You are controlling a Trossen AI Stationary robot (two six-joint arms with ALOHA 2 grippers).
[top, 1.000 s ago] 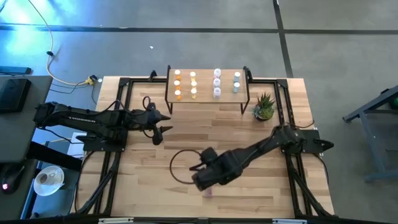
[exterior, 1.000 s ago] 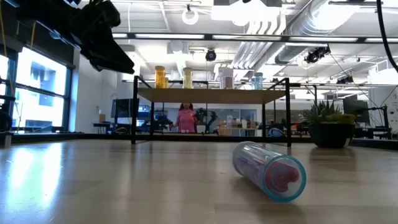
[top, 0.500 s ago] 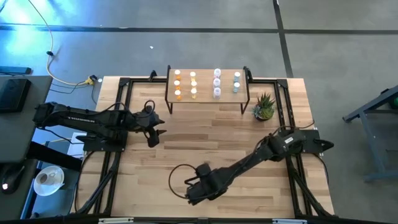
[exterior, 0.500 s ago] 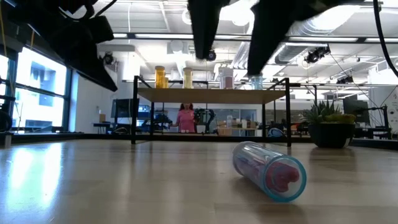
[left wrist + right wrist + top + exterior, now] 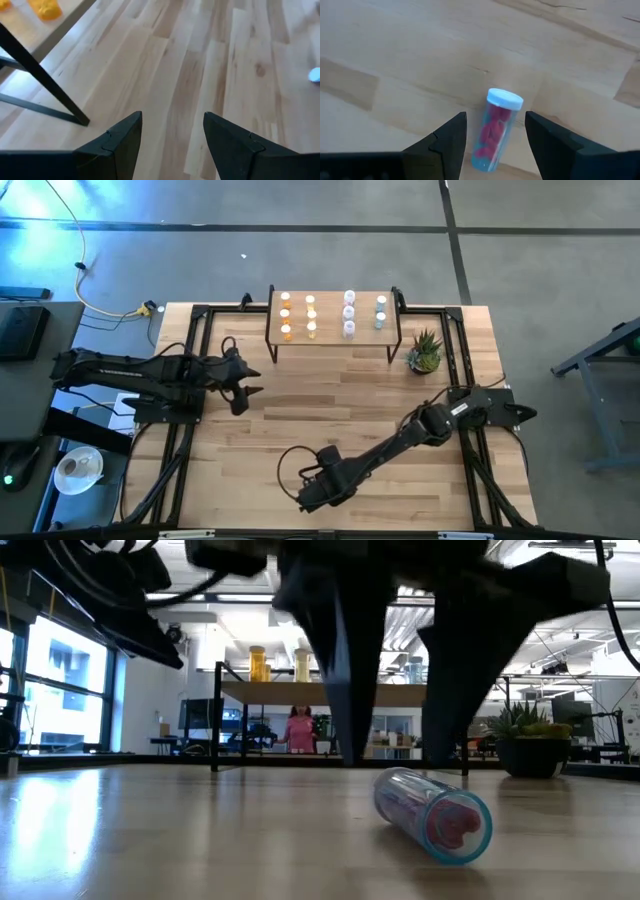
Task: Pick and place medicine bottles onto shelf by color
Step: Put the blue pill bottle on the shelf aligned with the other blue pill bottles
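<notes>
Best done by lowering the right gripper [image 5: 492, 132], fingers spread either side of the lying bottle [image 5: 496, 130] near the table's front edge, squarely over its middle before closing; left gripper [image 5: 172, 135] spread, waiting.

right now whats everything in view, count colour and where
table: one, light wooden planks, under both arms
shelf: one, light wood top on black legs, far edge of the table
medicine bottles on the shelf: about a dozen, orange on one half, pale and bluish on the other, standing in short rows
medicine bottle: one, clear bluish with pink pills and a pale cap, lying on its side near the table's front edge
potted plant: one, green, beside the shelf's right end
person: one, pink top, in the room beyond the table
left end effector: open, empty, above the table left of the shelf
right end effector: open, straddling the lying bottle
</notes>
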